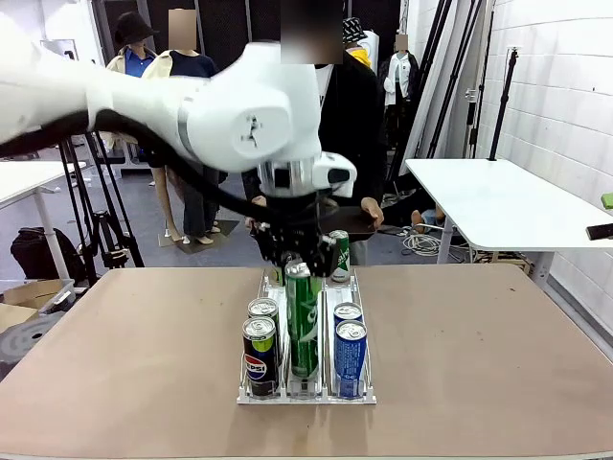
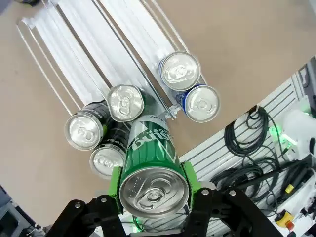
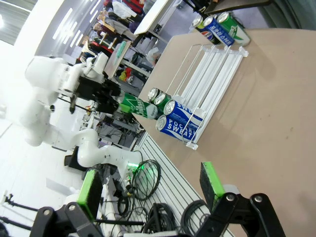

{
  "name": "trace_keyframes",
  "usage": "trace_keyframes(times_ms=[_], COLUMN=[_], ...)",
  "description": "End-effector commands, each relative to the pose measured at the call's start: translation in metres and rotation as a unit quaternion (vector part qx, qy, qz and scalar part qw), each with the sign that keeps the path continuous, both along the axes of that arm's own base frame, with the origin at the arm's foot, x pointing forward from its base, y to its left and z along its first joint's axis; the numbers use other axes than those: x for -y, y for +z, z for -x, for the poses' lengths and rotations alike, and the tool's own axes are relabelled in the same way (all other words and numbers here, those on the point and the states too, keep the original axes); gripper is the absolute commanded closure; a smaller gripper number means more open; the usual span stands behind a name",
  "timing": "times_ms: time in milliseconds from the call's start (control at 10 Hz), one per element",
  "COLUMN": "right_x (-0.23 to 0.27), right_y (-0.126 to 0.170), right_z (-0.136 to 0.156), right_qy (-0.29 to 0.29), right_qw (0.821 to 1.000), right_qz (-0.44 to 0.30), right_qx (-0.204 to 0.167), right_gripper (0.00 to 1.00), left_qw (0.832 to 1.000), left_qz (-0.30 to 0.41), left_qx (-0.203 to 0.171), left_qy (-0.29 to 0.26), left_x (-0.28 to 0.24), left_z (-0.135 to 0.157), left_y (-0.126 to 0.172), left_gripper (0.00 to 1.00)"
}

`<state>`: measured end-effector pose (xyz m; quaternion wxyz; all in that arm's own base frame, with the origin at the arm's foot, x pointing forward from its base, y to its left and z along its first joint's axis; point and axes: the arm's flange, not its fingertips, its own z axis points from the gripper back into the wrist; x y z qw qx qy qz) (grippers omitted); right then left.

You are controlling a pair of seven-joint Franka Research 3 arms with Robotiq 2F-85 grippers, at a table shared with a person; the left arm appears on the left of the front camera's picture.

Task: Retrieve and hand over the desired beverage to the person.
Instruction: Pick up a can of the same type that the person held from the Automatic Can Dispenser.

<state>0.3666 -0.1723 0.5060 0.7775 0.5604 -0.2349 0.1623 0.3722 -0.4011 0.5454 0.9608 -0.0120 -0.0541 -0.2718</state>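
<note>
Fingers (image 2: 189, 178) of the left gripper (image 2: 153, 179) pinched the green can (image 1: 303, 326) at lower centre, over the rack's (image 1: 306, 398) middle lane, right gripper (image 3: 148, 190) spread, so pickup looked done and handover to the person (image 1: 350, 105), upper centre, was not.

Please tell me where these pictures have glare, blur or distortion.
Front view: the left arm near the camera is washed out and soft; the blue can in front is sharp. Left wrist view: the green can is sharp, its lid shines with reflected light. Right wrist view: the upper left corner is burnt white, and the picture is rolled, so the table looks tilted.
</note>
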Motion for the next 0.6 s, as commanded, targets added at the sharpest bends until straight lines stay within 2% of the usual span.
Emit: trace_keyframes(times_ms=[0, 200, 500], right_x=[-0.003, -0.003, -0.003], right_y=[-0.002, -0.002, -0.002], right_z=[0.001, 0.001, 0.001], right_qy=[-0.007, -0.007, -0.007], right_qw=[1.000, 1.000, 1.000], right_qz=[0.003, 0.003, 0.003], right_qx=[0.003, 0.003, 0.003], right_gripper=[0.00, 0.00, 0.00], left_qw=[1.000, 0.999, 0.999], left_qz=[0.002, -0.008, 0.001], left_qx=[0.012, 0.037, 0.030], left_qy=[-0.001, 0.003, 0.025], left_x=[0.003, 0.005, -0.027], left_z=[-0.005, -0.002, -0.016], left_y=[0.026, 0.063, 0.090], left_gripper=[1.00, 1.00, 1.00])
